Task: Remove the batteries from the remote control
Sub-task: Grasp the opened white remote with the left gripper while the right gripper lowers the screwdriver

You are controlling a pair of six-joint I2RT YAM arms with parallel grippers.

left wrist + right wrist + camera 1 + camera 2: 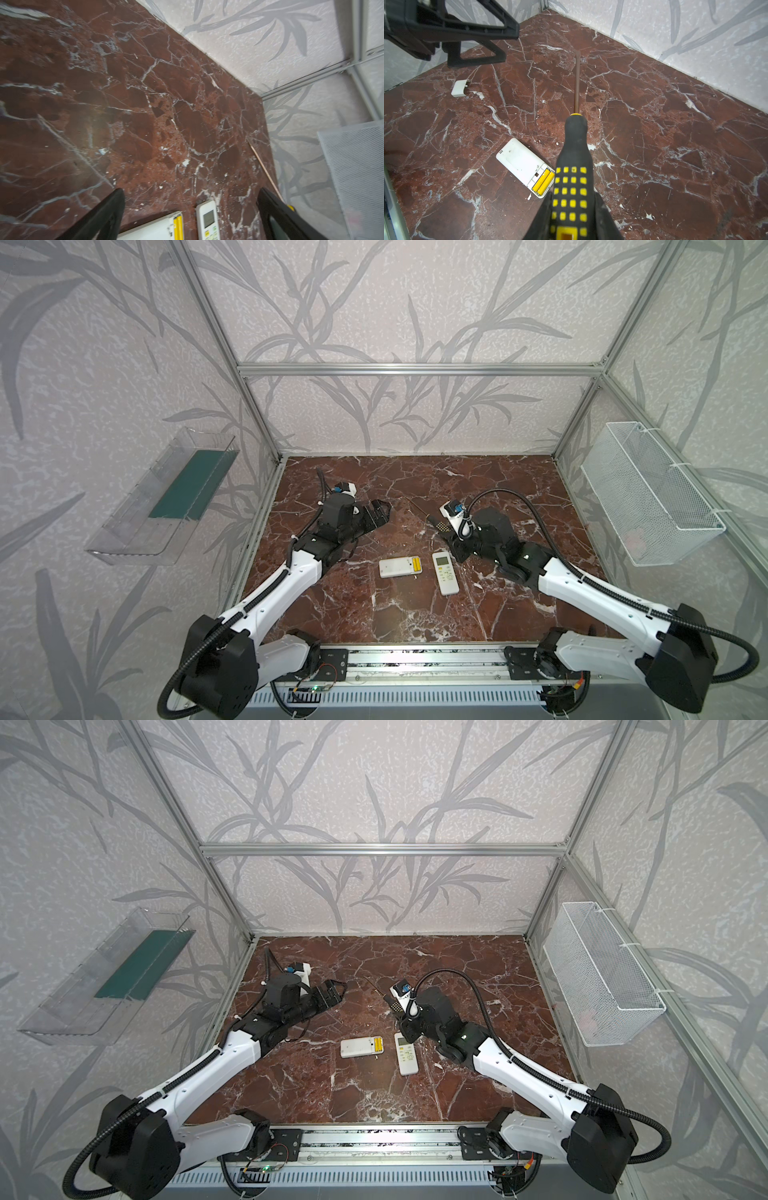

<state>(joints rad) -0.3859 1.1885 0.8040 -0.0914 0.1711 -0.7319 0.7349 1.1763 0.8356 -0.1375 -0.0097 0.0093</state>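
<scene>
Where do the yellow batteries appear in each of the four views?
In a top view: batteries just below centre, in the open remote's right end.
In a top view: batteries likewise, in that remote's right end.
Left wrist: batteries in that remote's end, beside the display remote.
Right wrist: batteries in that remote's end, beside the screwdriver handle.
Shared landmark: the open remote.

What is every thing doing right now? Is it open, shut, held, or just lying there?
Left claw: open, empty.
Right claw: shut on the screwdriver.
Screwdriver: held by its handle.
Face-down remote: lying flat, back open.
Batteries: two, inside the face-down remote.
Battery cover: off, lying apart on the table.
Face-up remote: lying flat, nothing touching it.
</scene>
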